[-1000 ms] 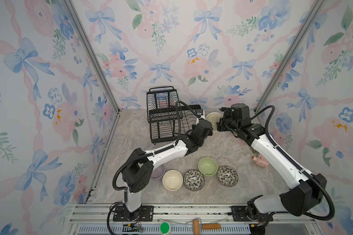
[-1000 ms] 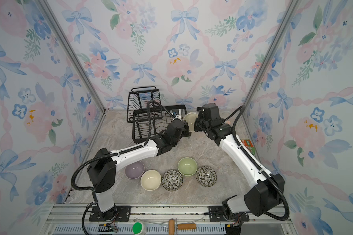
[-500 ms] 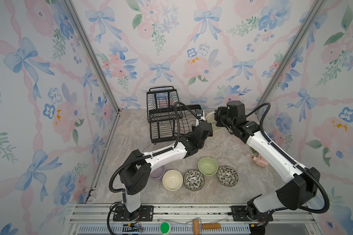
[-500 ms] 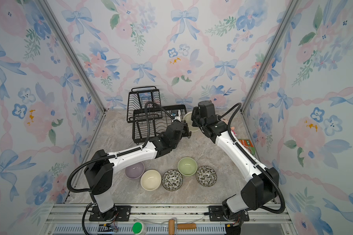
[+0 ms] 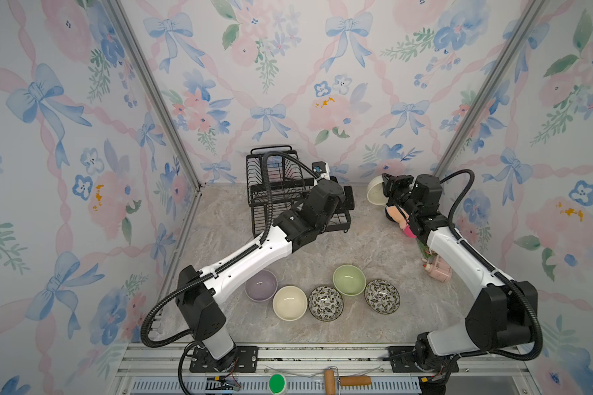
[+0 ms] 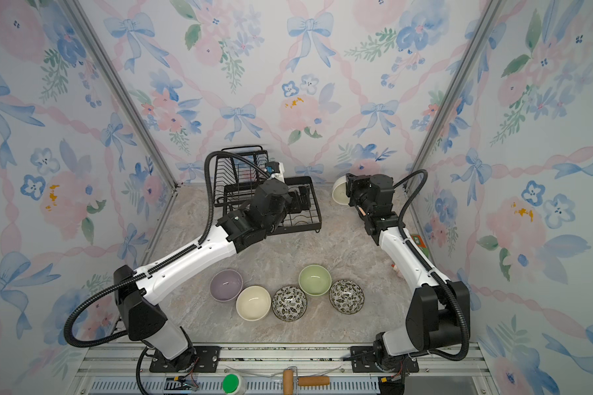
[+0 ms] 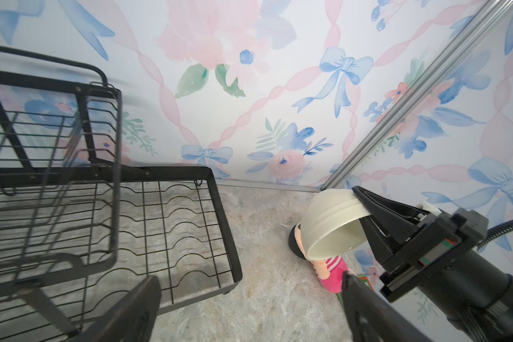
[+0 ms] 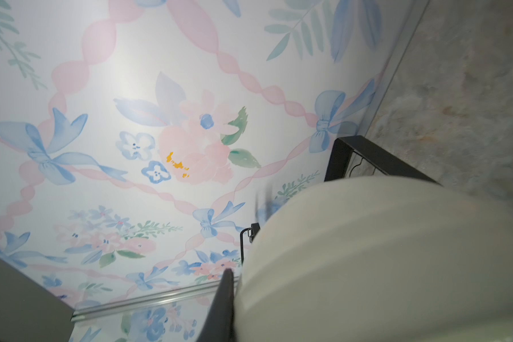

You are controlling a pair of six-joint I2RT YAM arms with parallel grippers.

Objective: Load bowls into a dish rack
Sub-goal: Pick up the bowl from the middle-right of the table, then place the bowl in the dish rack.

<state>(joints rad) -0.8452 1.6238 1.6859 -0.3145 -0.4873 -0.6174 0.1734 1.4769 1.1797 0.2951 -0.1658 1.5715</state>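
The cream bowl [image 7: 332, 222] was the only one in hand. The right fingers [image 7: 379, 204] were clamped on its rim, one inside and one outside. They held it in the air, tipped on its side, near the far right corner of the surface [image 5: 356, 246], well clear of a plush doll [image 7: 329, 266]. Held on edge like that, it would probably slot between wires.

The left fingers [image 7: 137, 308] were spread wide with nothing between them, close by the dish rack [image 5: 264, 201] at the far edge, likely leaving the way clear. The visible parts of its base tray [image 7: 166, 207] and raised basket [image 7: 57, 133] held no bowl.

Along the near edge sat a lavender bowl [image 5: 261, 285], a second cream bowl [image 5: 290, 302], a leaf-patterned bowl [image 5: 326, 303], a pale green bowl [image 5: 349, 279] and another leaf-patterned bowl [image 5: 381, 296], all upright and empty.
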